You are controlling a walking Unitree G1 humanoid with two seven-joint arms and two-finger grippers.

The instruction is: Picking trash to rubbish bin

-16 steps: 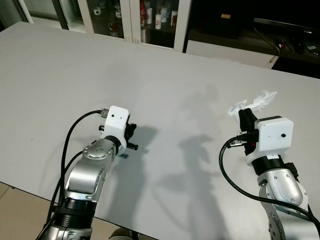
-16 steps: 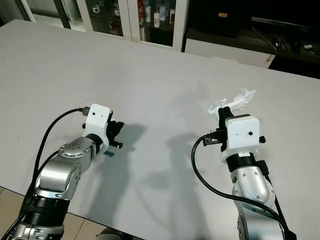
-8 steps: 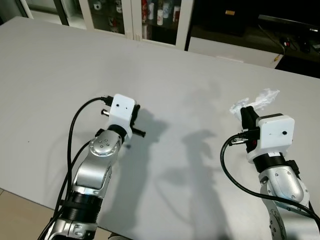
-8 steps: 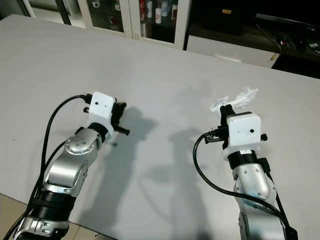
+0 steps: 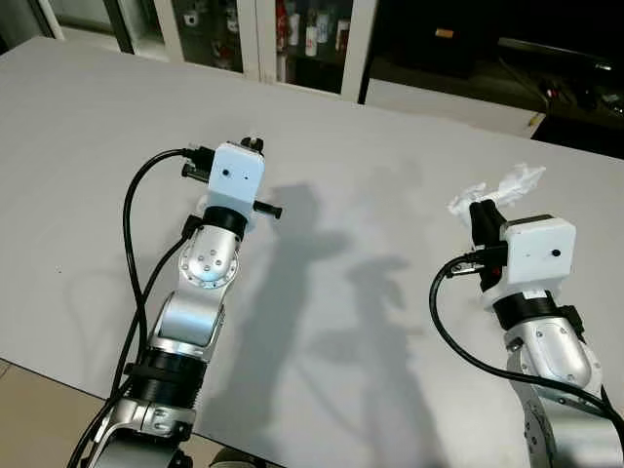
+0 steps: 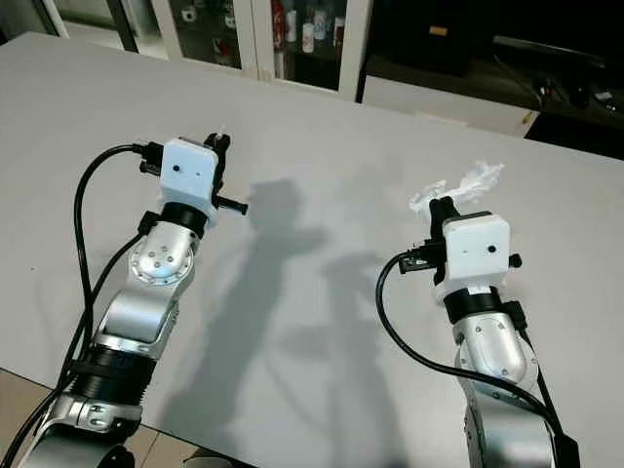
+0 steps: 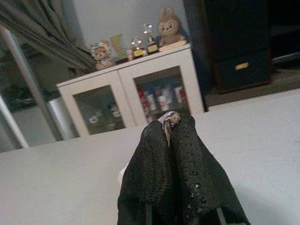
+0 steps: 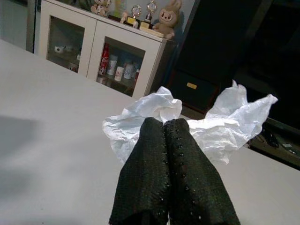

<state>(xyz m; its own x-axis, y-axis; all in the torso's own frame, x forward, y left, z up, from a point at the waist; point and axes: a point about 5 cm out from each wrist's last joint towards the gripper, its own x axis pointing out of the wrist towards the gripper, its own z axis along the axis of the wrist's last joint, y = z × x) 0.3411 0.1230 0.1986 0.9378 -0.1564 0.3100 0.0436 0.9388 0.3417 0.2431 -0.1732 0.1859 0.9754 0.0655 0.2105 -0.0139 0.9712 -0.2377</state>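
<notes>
White glass-fronted cabinet (image 5: 283, 39) stands beyond the grey table (image 5: 88, 146). Right gripper (image 8: 164, 123) pinches crumpled white tissue (image 8: 225, 123) above the table's right side; left gripper (image 7: 169, 123) clamps a small scrap (image 7: 169, 120).

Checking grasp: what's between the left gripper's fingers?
The left gripper is shut on a small pale scrap that pokes out at the fingertips; the rest of the scrap is covered by the fingers.
</notes>
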